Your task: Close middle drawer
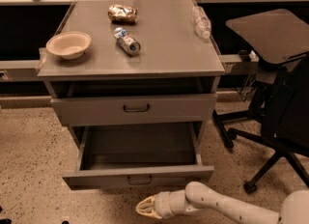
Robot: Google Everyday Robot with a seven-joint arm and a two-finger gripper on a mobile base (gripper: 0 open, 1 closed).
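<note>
The middle drawer [137,148] is pulled far out of the grey cabinet. It has a low, narrow front panel [96,178] with a small dark loop handle [139,180] and a flat grey inside. My gripper [146,207] is low near the floor, just in front of and below that handle, apart from the panel. The white arm [227,207] reaches in from the lower right. Above the open drawer sits a shut, taller-fronted drawer [87,109] with a like handle.
On the cabinet top [169,39] are a beige bowl [68,44], a can on its side [127,42], a crumpled snack bag [122,13] and a plastic bottle [201,22]. A black office chair [277,97] stands close on the right. The floor is speckled.
</note>
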